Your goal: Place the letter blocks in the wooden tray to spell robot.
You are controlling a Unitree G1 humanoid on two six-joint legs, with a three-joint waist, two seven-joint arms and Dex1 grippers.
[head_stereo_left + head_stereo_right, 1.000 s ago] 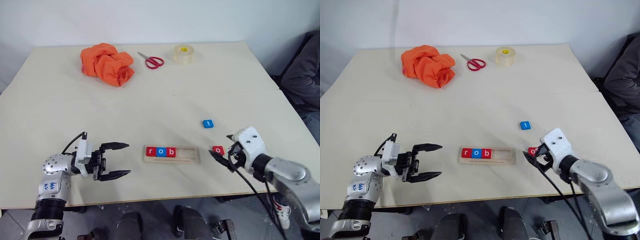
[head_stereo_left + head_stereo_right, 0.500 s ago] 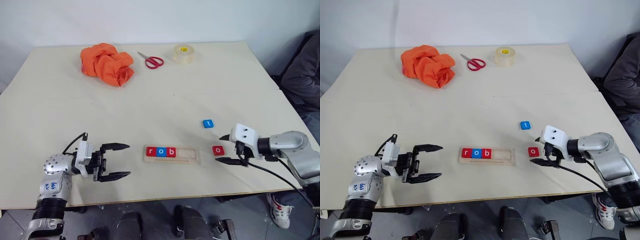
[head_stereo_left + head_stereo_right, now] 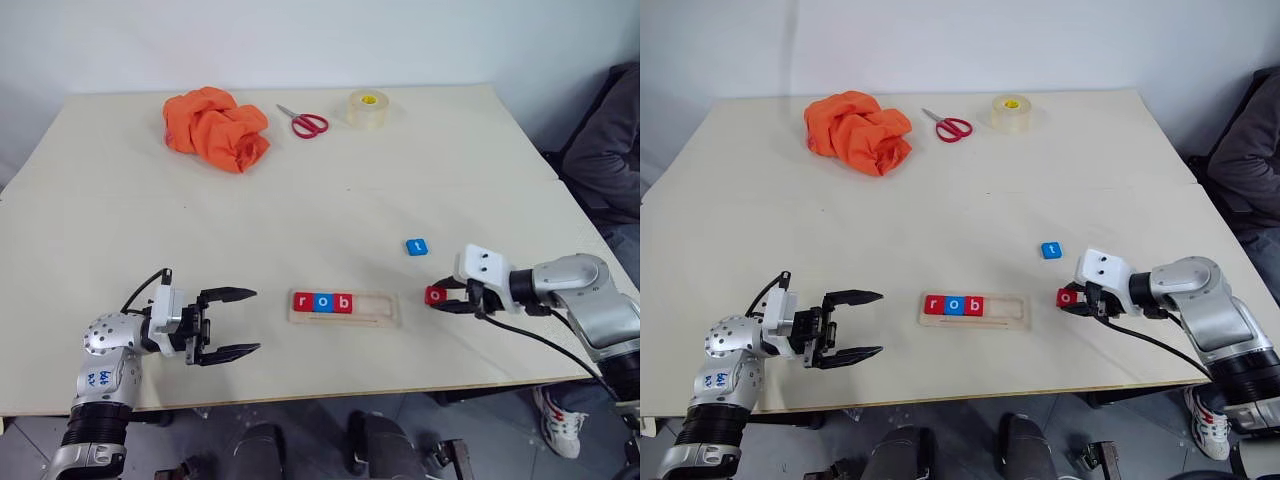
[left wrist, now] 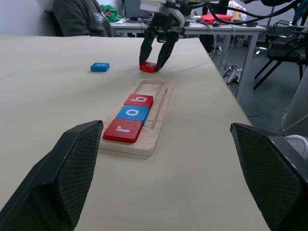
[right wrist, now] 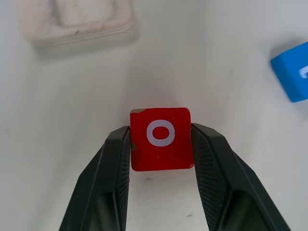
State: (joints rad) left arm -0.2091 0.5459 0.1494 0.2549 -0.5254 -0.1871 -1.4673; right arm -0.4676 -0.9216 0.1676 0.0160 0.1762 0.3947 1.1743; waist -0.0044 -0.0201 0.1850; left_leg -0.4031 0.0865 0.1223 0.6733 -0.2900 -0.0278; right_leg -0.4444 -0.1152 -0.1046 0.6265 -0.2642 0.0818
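Note:
The wooden tray (image 3: 376, 306) lies near the table's front edge with a red r (image 3: 302, 302), a blue o (image 3: 322, 302) and a red b (image 3: 342, 302) in its left part. Just right of the tray, a red o block (image 3: 433, 295) lies on the table. My right gripper (image 3: 440, 298) is shut on it, a finger (image 5: 115, 159) pressed against each side. A blue t block (image 3: 416, 246) sits a little farther back. My left gripper (image 3: 256, 320) stands open left of the tray, pointing at it, with nothing between its fingers.
An orange cloth (image 3: 215, 128), red-handled scissors (image 3: 303, 122) and a roll of clear tape (image 3: 367, 108) lie at the back of the table. A seated person (image 3: 612, 150) is past the table's right edge. The right gripper's cable trails over the front right of the table.
My right gripper swung around and moved in on the red o block, and its fingers closed from wide open onto the block's sides. The left arm has not moved.

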